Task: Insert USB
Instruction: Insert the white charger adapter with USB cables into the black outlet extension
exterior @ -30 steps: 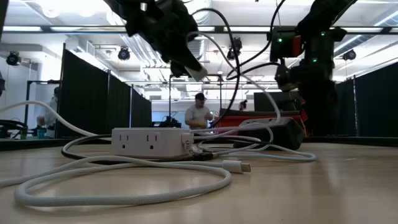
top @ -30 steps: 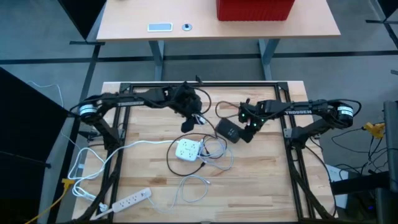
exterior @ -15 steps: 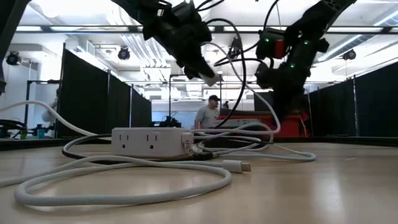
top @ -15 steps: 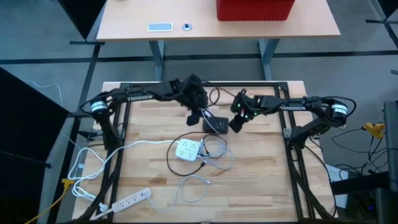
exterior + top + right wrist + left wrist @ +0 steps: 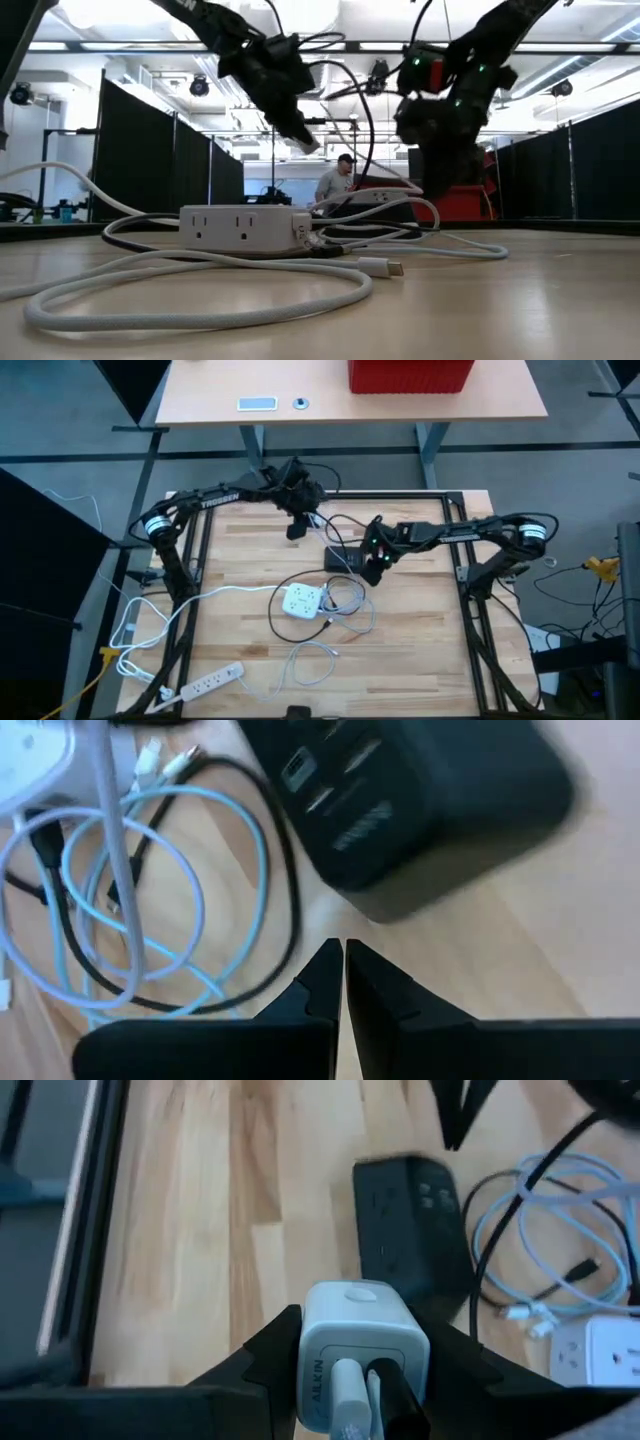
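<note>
Wooden table [image 5: 420, 660]: left gripper [image 5: 365, 1345] clamped on rigid, light white charger [image 5: 362, 1342] near the far edge; right gripper [image 5: 343, 960], fingertips together, apparently empty, beside black hub [image 5: 420, 790].

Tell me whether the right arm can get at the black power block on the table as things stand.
Probably yes. The right gripper hangs just beside the black power block, its fingers shut on nothing, and bare wood lies between them in its wrist view. The coiled cables lie off to one side. The left gripper holds a white charger farther back.
</note>
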